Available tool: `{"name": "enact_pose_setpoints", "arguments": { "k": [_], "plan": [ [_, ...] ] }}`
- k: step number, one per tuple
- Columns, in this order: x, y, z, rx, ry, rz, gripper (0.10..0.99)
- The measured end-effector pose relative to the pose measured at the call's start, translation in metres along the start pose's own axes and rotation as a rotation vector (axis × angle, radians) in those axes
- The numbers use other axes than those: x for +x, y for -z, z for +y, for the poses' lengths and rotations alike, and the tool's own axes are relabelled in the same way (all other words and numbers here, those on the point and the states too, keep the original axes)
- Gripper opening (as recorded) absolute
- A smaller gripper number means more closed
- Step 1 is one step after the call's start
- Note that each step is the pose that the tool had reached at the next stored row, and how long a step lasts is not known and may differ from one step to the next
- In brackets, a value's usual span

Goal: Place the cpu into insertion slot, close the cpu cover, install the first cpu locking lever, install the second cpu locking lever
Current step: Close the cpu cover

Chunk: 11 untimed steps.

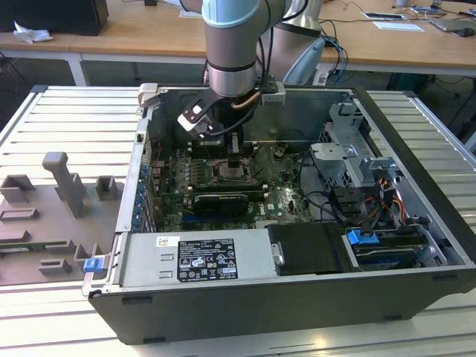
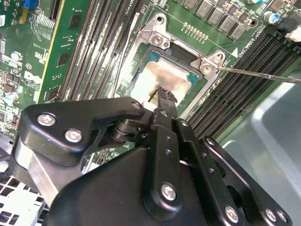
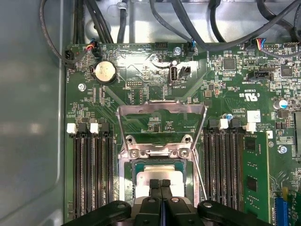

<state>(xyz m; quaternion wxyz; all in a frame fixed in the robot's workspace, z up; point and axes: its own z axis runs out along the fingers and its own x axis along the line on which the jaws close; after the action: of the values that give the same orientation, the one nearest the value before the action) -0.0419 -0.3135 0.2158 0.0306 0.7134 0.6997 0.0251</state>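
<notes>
We see the gripper (image 3: 160, 184) clenched shut, grasping nothing, over the chip (image 3: 156, 172), which lies in its socket (image 3: 124, 181) (the cover (image 3: 162, 107) stands flipped open).

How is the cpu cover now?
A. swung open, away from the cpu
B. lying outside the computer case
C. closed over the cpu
A: in the first wrist view the cpu cover stands swung open beyond the insertion slot, and the cpu lies bare.
</notes>
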Motion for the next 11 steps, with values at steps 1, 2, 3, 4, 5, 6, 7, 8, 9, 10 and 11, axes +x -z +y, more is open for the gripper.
{"name": "enact_pose_setpoints", "arguments": {
  "k": [1,2,3,4,5,6,7,8,9,10,11],
  "plan": [
    [0.0,0.0,0.0001,0.0,0.0,0.0002,0.106],
    [0.0,0.0,0.0001,0.0,0.0,0.0002,0.106],
    [0.0,0.0002,0.0001,0.0,0.0,0.0001,0.106],
    [0.0,0.0002,0.0002,0.0,0.0,0.0002,0.106],
    [0.0,0.0004,0.0002,0.0,0.0,0.0001,0.106],
    [0.0,0.0006,0.0002,0.0,0.0,0.0001,0.106],
    [0.0,0.001,0.0002,0.0,0.0,-0.0002,0.106],
    [-0.0001,0.0014,0.0002,0.0,0.0,-0.0002,0.106],
    [0.0,0.0016,0.0003,0.0,0.0,0.0,0.106],
    [0.0,0.002,0.0003,0.0,0.0,0.0,0.106],
    [0.0,0.0025,0.0003,0.0,0.0,0.0,0.106]
  ]
}}
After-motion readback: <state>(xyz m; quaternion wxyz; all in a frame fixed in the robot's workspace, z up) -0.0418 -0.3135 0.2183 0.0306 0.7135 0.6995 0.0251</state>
